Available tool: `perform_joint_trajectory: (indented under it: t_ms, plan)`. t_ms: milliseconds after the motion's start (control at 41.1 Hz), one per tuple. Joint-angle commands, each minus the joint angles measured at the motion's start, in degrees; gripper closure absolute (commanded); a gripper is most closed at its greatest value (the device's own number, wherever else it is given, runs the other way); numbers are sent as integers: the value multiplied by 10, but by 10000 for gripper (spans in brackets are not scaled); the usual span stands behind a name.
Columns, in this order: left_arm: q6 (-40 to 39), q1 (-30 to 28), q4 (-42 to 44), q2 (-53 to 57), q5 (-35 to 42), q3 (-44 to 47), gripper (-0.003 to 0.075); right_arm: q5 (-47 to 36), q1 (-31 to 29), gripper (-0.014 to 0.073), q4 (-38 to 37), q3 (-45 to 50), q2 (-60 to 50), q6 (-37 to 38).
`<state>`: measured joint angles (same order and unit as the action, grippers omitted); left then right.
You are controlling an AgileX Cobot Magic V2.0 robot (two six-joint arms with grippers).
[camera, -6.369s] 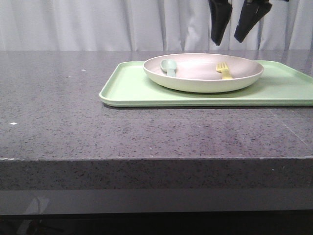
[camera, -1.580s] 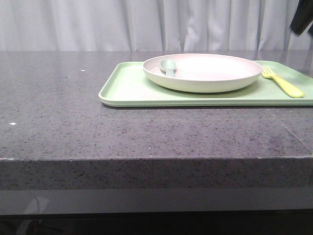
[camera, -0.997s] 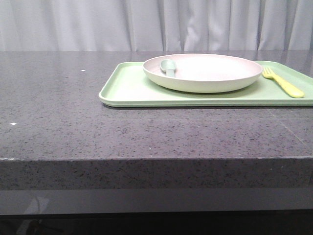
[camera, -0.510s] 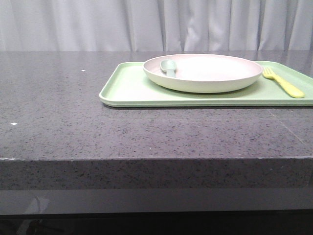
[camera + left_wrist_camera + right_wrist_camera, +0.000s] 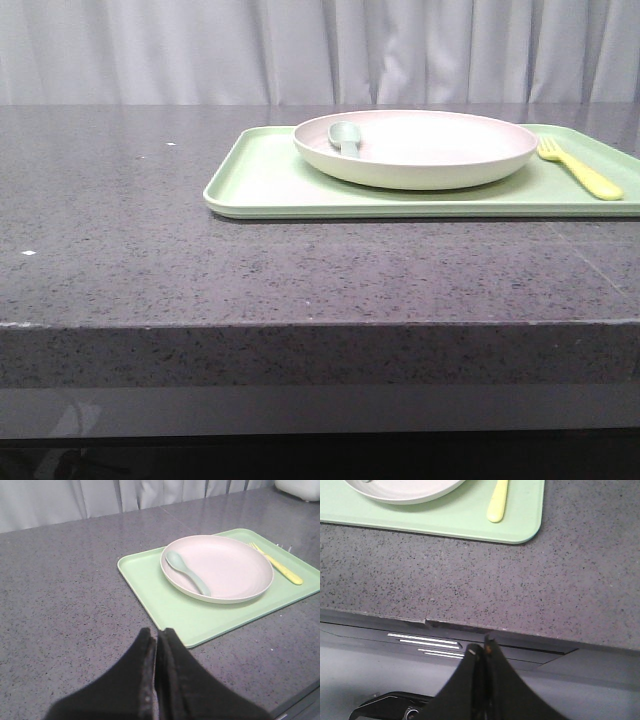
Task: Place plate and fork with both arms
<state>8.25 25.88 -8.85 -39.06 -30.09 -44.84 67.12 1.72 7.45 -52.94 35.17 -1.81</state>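
The cream-white plate (image 5: pixel 415 147) rests on the light-green tray (image 5: pixel 270 185). It also shows in the left wrist view (image 5: pixel 220 567) and partly in the right wrist view (image 5: pixel 405 490). The pale-yellow fork (image 5: pixel 580 168) lies flat on the tray just right of the plate; it shows in the left wrist view (image 5: pixel 277 564) and its handle in the right wrist view (image 5: pixel 497 500). My left gripper (image 5: pixel 156 632) is shut and empty, over the bare table short of the tray's near corner. My right gripper (image 5: pixel 484 647) is shut and empty, back past the table's front edge.
A grey-green spoon (image 5: pixel 345 137) lies inside the plate at its left side, also in the left wrist view (image 5: pixel 187 572). The tray sits on a dark speckled stone table (image 5: pixel 150 220) with a white curtain behind. Neither arm shows in the front view.
The fork lay in the plate 6.4 s ago and lies on the tray to the plate's right now. The right gripper has left the front view. Nothing on the table moved in the last second.
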Motion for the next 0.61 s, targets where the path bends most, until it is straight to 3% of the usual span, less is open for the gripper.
perform_joint_trajectory:
  t_ms: [0,292,583]
  plan:
    - [-6,-1,-6,-2,22,-13,741,-42,-1,659,-5,-13,1,0]
    - [-127,-2,101,-2,-39,-13,741,-52,-1,661,-3,-13,1,0]
    - [-127,-2,103,-2,-39,-13,741,-51,-1,661,-3,-13,1,0]
